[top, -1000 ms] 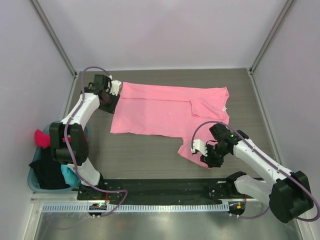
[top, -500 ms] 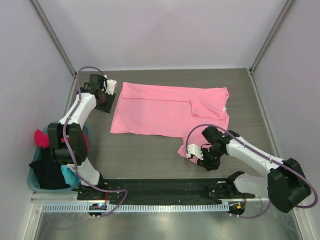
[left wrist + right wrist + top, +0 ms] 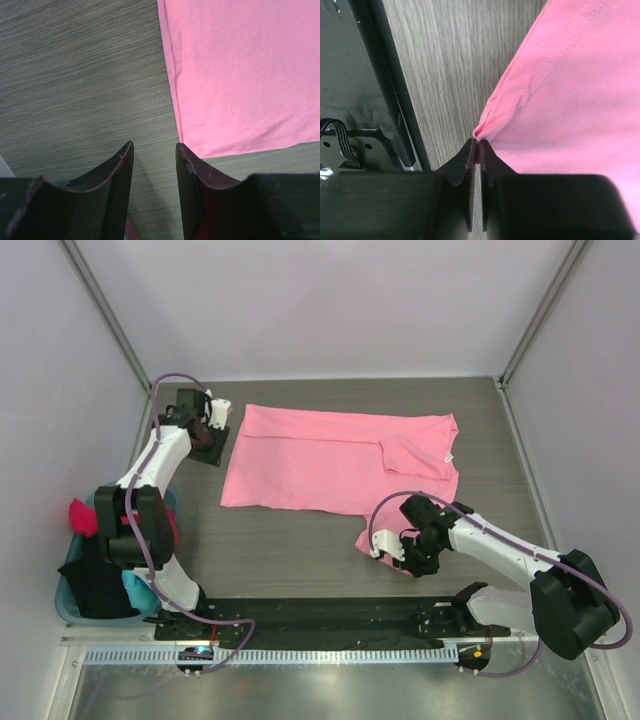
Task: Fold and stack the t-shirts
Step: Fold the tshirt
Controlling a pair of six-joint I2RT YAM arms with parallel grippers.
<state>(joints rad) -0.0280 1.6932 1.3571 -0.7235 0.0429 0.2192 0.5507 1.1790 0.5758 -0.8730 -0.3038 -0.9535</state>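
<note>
Cloth was clamped between the closed fingers of the right gripper (image 3: 476,147): a puckered fold at the edge of the large light pink cloth t-shirt (image 3: 320,460), drawn into a small peak at the fingertips. The pinch was taken on the flap of the shirt that reached toward the near edge of the grey wood-grain table (image 3: 290,550). It was probably a sleeve, and this hold was judged to allow the flap to be lifted and laid back over the body as a fold.

The left gripper (image 3: 154,145) was held with its fingers apart and nothing between them. It was poised over bare table just beside the shirt's near-left corner, apparently so that this corner could be taken or pinned while the other side was worked.

The shirt lay flat near the middle of the table, with its long axis running from left to right in the overhead view. Its small white label (image 3: 448,458) was seen near the right end, where part of the cloth was already doubled over.

A magenta garment (image 3: 85,517), a black garment (image 3: 100,580) and a bright blue garment (image 3: 135,587) were heaped in the teal plastic basket (image 3: 62,592) at the left, and were judged to be unfolded.
</note>
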